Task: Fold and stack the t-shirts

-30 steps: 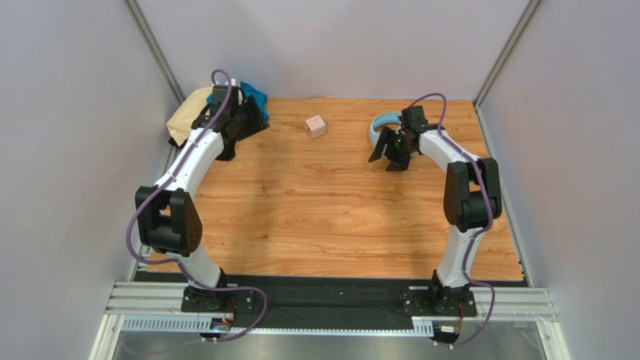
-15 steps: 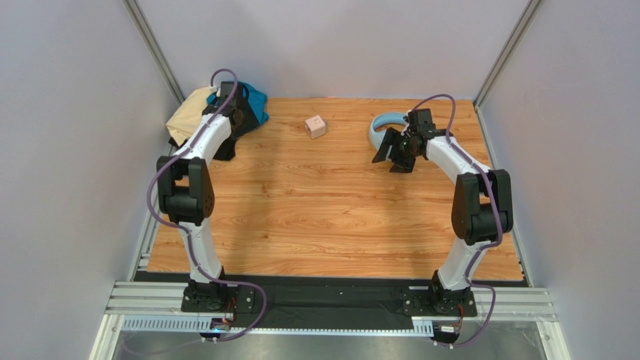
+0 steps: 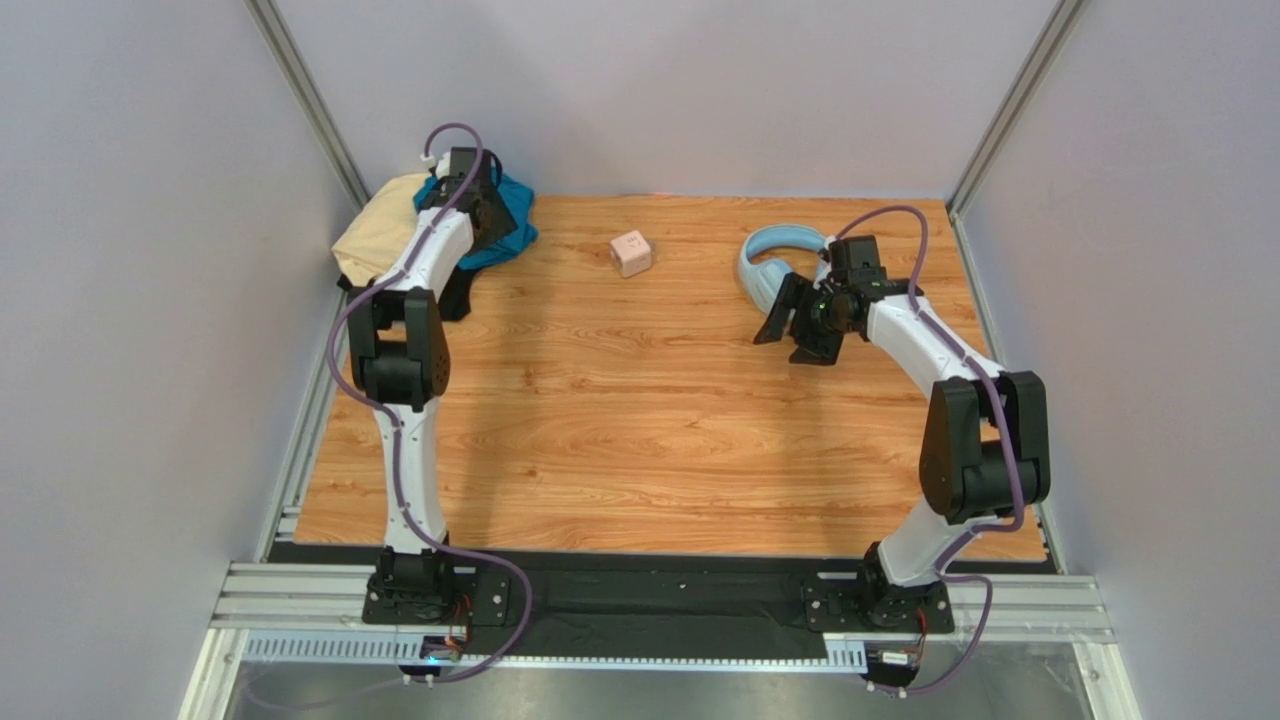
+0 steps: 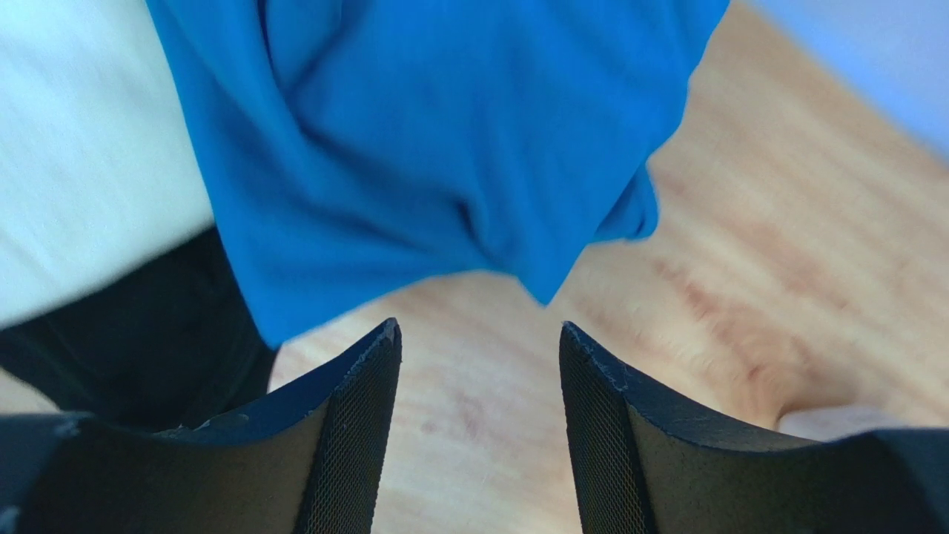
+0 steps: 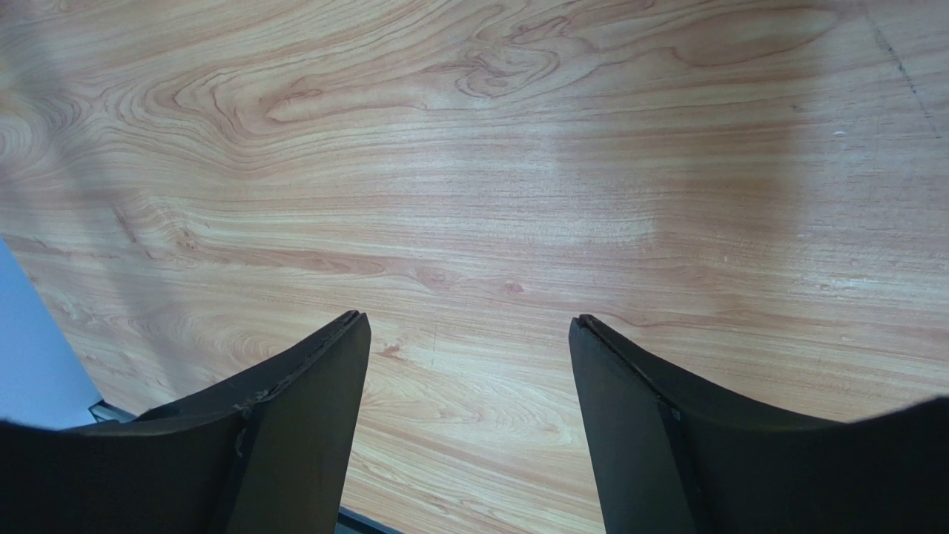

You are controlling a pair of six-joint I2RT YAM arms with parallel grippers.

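Observation:
The t-shirts lie bunched in the table's far-left corner. The teal-blue one (image 3: 516, 210) (image 4: 446, 145) is on top, the pale tan one (image 3: 376, 228) (image 4: 78, 145) to its left, and the black one (image 3: 452, 294) (image 4: 145, 356) at the near side. My left gripper (image 3: 490, 228) (image 4: 479, 345) hovers open at the teal shirt's edge, with only bare wood between its fingers. Over bare table at the right, my right gripper (image 3: 796, 326) (image 5: 468, 323) is open and holds nothing.
Light-blue headphones (image 3: 769, 248) lie just behind the right gripper. A small pink cube (image 3: 633, 254) sits at the back centre. Grey walls close the table (image 3: 646, 435) on the left, right and back.
The left arm has stretched farther into the far-left corner, bringing its gripper over the teal shirt. The right gripper has drawn back toward the near right, away from the headphones.

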